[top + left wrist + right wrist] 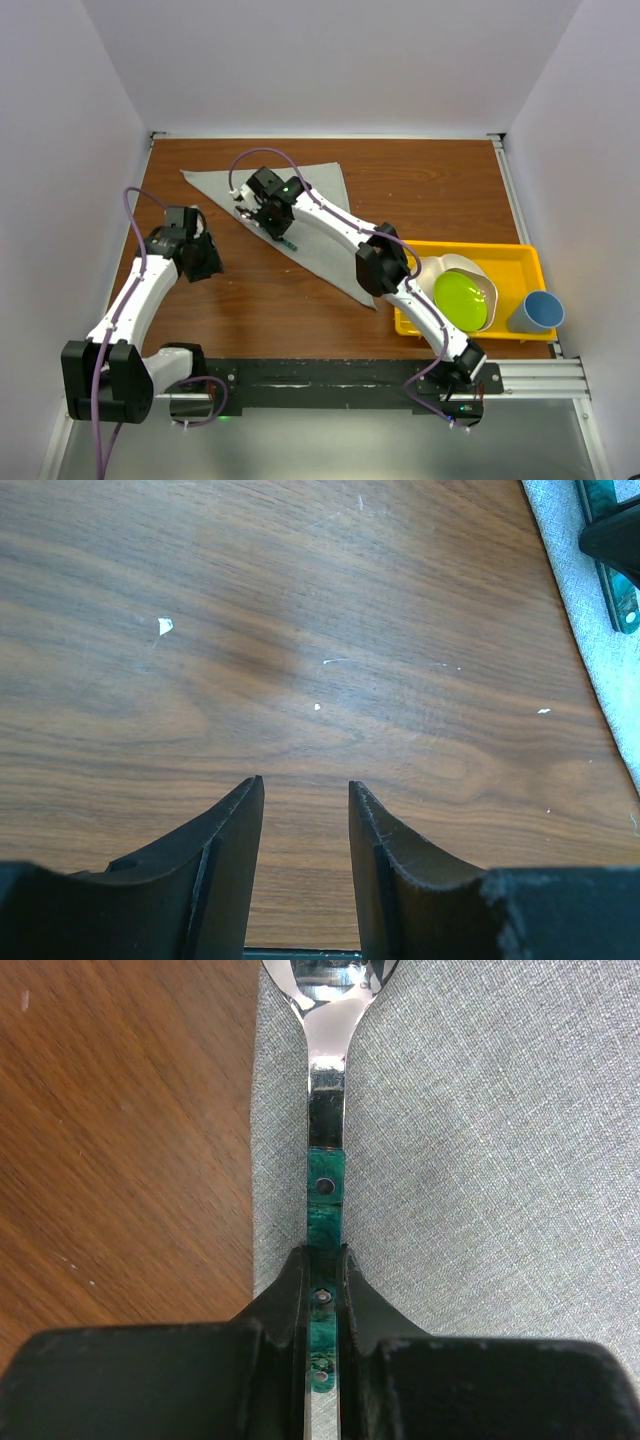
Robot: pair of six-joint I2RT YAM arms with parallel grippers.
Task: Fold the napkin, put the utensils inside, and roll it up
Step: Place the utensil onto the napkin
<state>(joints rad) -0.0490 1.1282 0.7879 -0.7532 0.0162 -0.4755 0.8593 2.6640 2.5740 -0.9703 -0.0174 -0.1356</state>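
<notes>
Right gripper [322,1260] clamps the spoon [326,1090], its green handle showing on both sides of the fingers; left gripper [305,785] parted.

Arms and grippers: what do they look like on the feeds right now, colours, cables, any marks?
The left arm and right arm have white links with black joint housings, and a purple cable loops along each. A green light glows near the right wrist. The left gripper and right gripper have black, tapering fingers; the left ones show pale scuffs on their edges.
</notes>
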